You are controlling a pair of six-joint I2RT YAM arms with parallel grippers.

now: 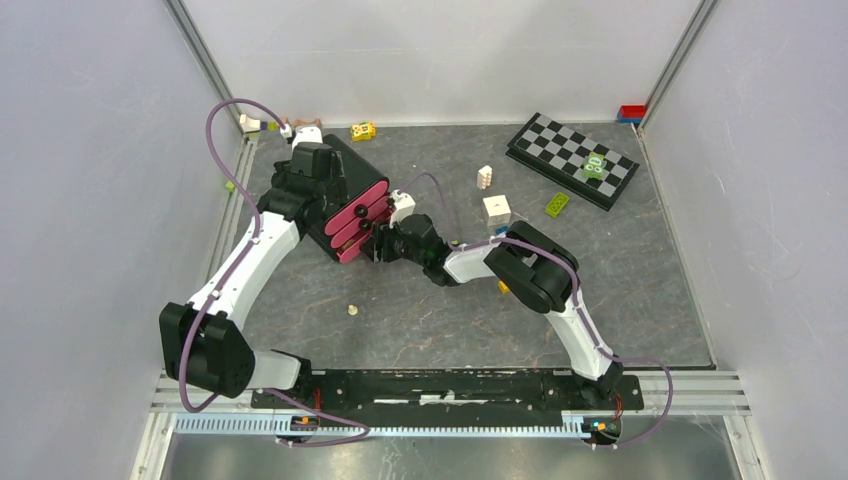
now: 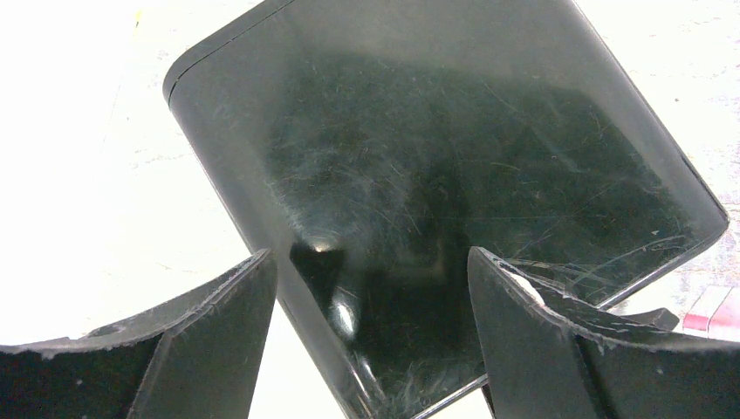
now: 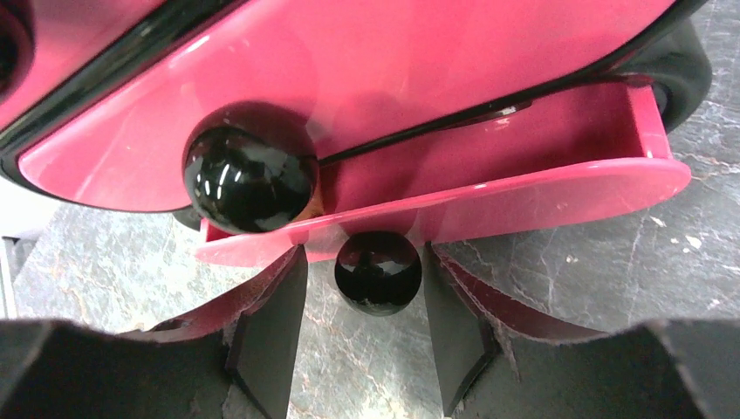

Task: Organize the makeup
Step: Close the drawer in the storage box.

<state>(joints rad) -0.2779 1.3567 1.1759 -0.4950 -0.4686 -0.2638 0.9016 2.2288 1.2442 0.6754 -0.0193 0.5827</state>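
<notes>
A black drawer box [image 1: 352, 165] with pink drawer fronts [image 1: 358, 215] stands at the back left of the mat. My left gripper [image 1: 316, 162] sits over its rear; in the left wrist view the open gripper [image 2: 371, 257] straddles the glossy black box's [image 2: 436, 157] edge, one finger beside the box, the other over it. My right gripper [image 1: 374, 240] is at the lowest drawer [image 3: 524, 188], which is slid out a little. Its fingers [image 3: 279, 314] flank the small black knob [image 3: 378, 272] with thin gaps either side. A larger knob [image 3: 249, 179] sits above. Something tan, likely the makeup, shows inside the open drawer.
A checkerboard [image 1: 570, 158] lies at the back right with a green piece on it. A white cube [image 1: 497, 208], a white block [image 1: 485, 176], a green block [image 1: 557, 203] and a yellow toy [image 1: 363, 131] are scattered behind. A small pale bit [image 1: 351, 309] lies nearer.
</notes>
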